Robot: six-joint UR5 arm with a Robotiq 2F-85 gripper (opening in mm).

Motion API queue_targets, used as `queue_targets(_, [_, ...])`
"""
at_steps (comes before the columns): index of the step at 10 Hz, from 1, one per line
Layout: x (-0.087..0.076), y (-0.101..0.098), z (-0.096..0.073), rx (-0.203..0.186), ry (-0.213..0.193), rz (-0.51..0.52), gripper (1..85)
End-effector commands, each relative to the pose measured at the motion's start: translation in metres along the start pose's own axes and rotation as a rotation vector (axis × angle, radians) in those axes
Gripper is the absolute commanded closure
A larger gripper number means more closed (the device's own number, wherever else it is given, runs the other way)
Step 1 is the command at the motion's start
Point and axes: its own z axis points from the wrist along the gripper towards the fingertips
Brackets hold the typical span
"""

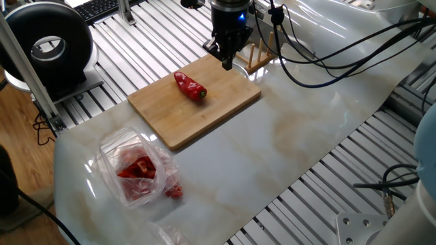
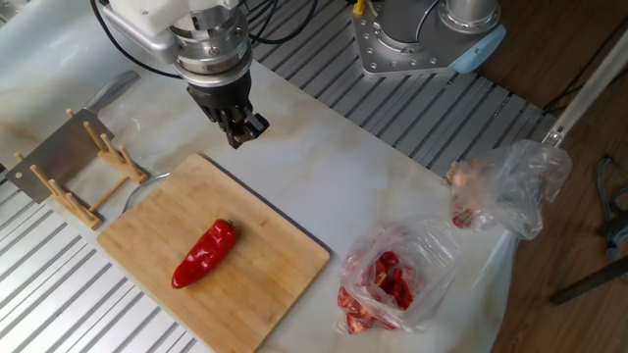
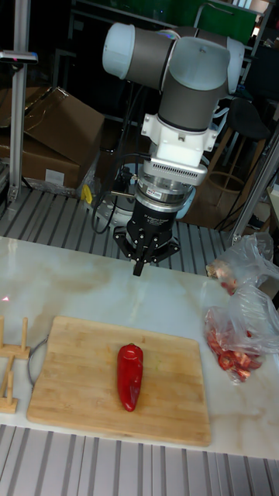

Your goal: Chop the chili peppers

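- On the bamboo cutting board [image 1: 204,112] [image 2: 147,250] [image 3: 70,364] lies the one whole chili pepper [image 1: 189,85] [image 2: 204,253] [image 3: 129,376], roughly at the board's middle, uncut and touching nothing else.
- In the tall fixed view its long axis runs straight toward and away from that camera. In the other fixed view it lies on a diagonal, the small green stem end up and to the right, the blunt red end down and to the left.
- My pincer [image 1: 227,63] [image 2: 247,131] [image 3: 139,269] hangs above the bench [image 1: 300,136] [image 2: 334,186] [image 3: 85,291] just past the board's far edge, well apart from the pepper. Its fingers are drawn together at the tip with nothing between them.
- I can read no brand or writing on anything. A small label sits on my wrist in the tall fixed view, too small to make out.
- A clear plastic bag [image 1: 133,170] [image 2: 397,279] [image 3: 240,329] lies on the bench beside the board, not touching it, with red pepper pieces inside. A few red bits lie at its mouth.
- A second crumpled clear bag [image 2: 515,186] [image 3: 244,263] sits just behind the first, something reddish at one end. I cannot tell what.
- A wooden rack [image 1: 259,54] [image 2: 93,176] [image 3: 12,360] stands at the board's end, holding a flat grey metal piece [image 2: 54,157].
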Motion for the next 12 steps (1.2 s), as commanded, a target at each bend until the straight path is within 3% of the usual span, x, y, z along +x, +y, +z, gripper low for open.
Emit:
queue_targets(1, [0.0004, 0.0024, -0.0022, -0.015, 0.0, 0.005, 84.3])
queue_targets(12, [0.0024, -0.0006, -0.0033, -0.01, 0.003, 0.003, 84.3])
